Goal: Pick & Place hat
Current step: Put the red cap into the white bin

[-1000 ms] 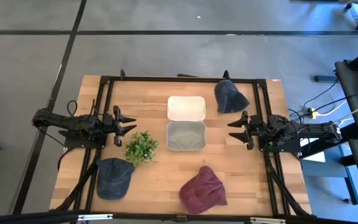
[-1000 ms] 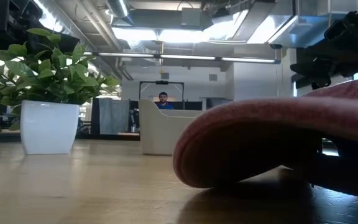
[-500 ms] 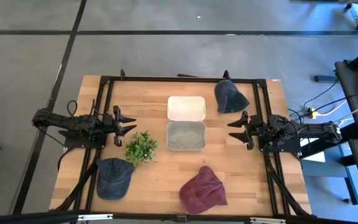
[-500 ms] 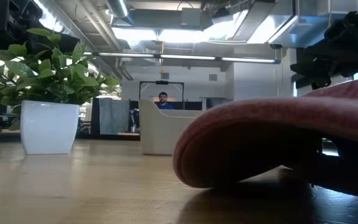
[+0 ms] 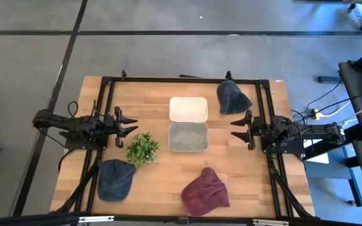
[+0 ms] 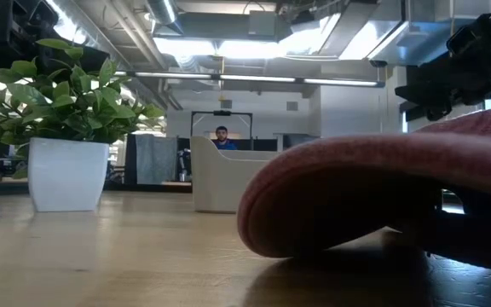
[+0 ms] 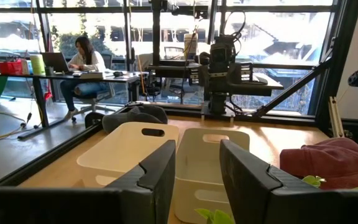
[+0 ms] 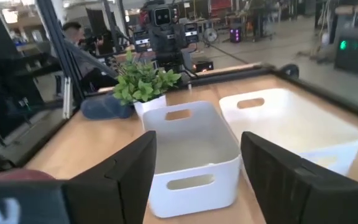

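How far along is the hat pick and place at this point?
Nothing looks done: the white bin and grey bin are empty. Nothing is in hand; the left gripper and right gripper hang open at the table's sides. Left to move: the maroon cap, blue denim cap and dark navy cap, all on the wooden table.

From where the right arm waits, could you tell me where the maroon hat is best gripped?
Probably the raised crown of the maroon hat, coming straight down. It lies crumpled on the table, its fabric humped into folds that open fingers could pinch. The right end effector, open, would come from above and beside it.
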{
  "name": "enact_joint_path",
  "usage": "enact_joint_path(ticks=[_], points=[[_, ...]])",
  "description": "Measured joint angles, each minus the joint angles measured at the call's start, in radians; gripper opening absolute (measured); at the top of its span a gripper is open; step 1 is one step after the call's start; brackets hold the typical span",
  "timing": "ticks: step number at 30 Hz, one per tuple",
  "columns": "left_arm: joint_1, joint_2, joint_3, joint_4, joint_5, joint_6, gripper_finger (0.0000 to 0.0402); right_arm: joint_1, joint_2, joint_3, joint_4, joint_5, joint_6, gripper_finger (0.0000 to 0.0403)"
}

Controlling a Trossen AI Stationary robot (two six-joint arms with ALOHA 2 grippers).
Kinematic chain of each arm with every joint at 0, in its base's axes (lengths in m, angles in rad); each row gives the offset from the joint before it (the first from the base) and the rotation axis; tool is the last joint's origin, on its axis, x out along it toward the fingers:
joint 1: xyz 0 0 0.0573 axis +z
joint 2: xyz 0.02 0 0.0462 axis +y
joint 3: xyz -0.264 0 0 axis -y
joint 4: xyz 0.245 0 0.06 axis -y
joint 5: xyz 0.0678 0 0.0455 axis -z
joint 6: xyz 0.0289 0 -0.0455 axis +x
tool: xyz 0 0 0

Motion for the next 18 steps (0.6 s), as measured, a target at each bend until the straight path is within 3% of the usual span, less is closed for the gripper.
enact_joint_path(ticks=[6, 18], points=[[0.000, 0.000, 0.000, 0.000, 0.000, 0.000, 0.0121, 0.000, 0.000, 0.000, 0.012, 0.026, 0.291, 0.0235], [0.000, 0.000, 0.000, 0.000, 0.000, 0.000, 0.0121, 0.000, 0.000, 0.000, 0.033, 0.300, 0.478, 0.0235]])
